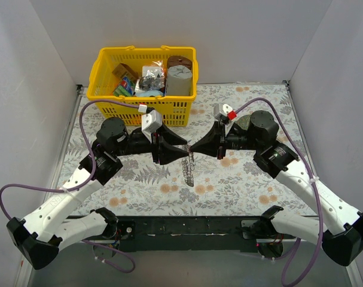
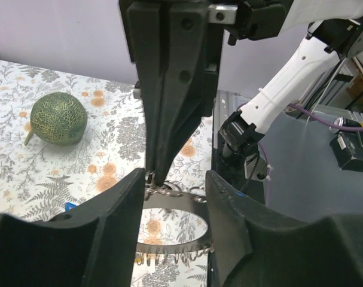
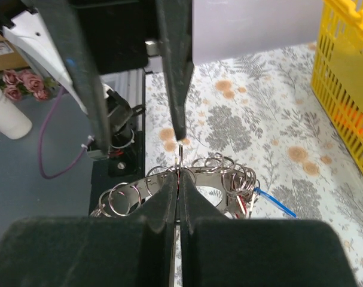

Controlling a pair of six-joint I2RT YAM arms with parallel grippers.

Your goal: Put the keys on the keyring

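Two arms meet tip to tip over the middle of the table (image 1: 139, 185), about midway between its left and right edges.

Right jaws: pressed together, pinching the keyring (image 1: 190, 168) at its upper rim. The ring hangs down from that pinch toward the near edge. Judgement: you hold it aloft so the rim can be reached from the opposite side.

Left jaws: spread, one finger on each side of the ring. Whether either finger touches it, cannot tell.

Many small split rings crowd the rim. Of the keys (image 3: 272, 202), only a blue head shows plainly, just beside the ring on the side toward the far edge. Hooked on or loose, cannot tell.

Room: the yellow basket (image 1: 109, 95) sits at the far edge, close behind the left wrist. The green lump (image 2: 55, 116) lies toward the far-right corner, behind the right arm. Toward the near edge the table shows bare, so you likely have the freest swing there. The fingertips are crowded, so you have little margin for sideways slips.
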